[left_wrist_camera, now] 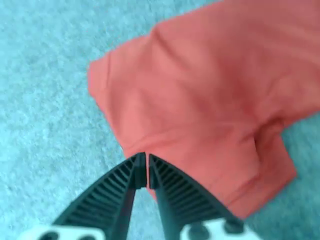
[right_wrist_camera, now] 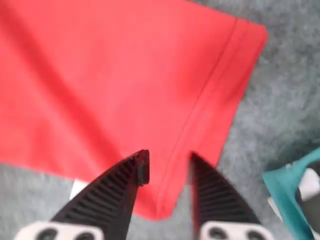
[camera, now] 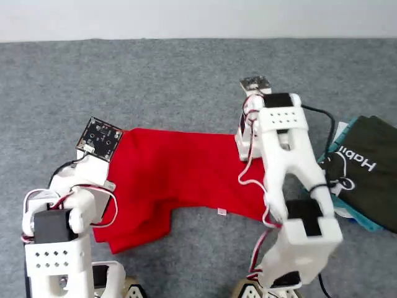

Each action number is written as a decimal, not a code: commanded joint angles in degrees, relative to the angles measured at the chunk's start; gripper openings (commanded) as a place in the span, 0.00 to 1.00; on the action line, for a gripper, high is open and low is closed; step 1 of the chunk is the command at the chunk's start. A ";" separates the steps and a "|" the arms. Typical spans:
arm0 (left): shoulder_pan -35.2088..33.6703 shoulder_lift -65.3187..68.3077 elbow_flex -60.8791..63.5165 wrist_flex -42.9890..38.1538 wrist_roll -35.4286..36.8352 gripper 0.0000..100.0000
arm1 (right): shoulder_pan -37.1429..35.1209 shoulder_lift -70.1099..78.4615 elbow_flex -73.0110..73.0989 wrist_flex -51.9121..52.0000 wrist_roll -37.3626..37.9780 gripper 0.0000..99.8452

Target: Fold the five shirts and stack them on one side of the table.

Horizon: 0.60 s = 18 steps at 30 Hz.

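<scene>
- The left claw (left_wrist_camera: 143,165) has its two tips pressed together, right at the edge of the red shirt (camera: 180,167). I cannot tell if any cloth is nipped between them. From above, this claw sits at the shirt's 9 o'clock side.
- The red shirt lies in the middle of the grey table (camera: 186,68). It is folded in half lengthwise, with one sleeve bunched at 7 o'clock.
- I think the shirt is light, soft and floppy. It will sag and wrinkle when lifted, and it will not break. The fuzzy table may drag on it.
- A good place to take hold would be the thick sewn edges or the corners, one on each side, so that it lifts flat.
- The right claw (right_wrist_camera: 168,167) is spread apart and pinches nothing. It hangs over the sewn hem near a corner, at the shirt's 3 o'clock side.
- A pile of other shirts (camera: 366,167), dark on top and teal under, sits at the table's 3 o'clock edge.
- The high view gives the whole shirt's shape and the pile. The wrist views give the claw tips and the hem up close. The right wrist view catches a bit of teal cloth (right_wrist_camera: 292,197).
</scene>
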 commanded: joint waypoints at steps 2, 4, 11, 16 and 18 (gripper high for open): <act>-0.35 -0.26 -0.40 -4.84 -4.57 0.02 | 1.89 8.40 -12.48 -0.40 -1.76 0.18; -0.35 -0.26 0.13 -5.80 -6.51 0.02 | 2.15 12.09 -16.35 -0.40 -1.85 0.17; -0.35 -0.26 2.51 -6.24 -7.30 0.02 | 3.12 20.62 -25.85 2.51 -1.93 0.15; -0.35 -0.26 2.77 -5.98 -7.30 0.02 | 4.70 24.22 -28.22 2.51 -1.93 0.15; -0.35 -0.26 2.77 -5.89 -7.30 0.02 | 5.14 25.10 -29.01 2.51 -1.93 0.15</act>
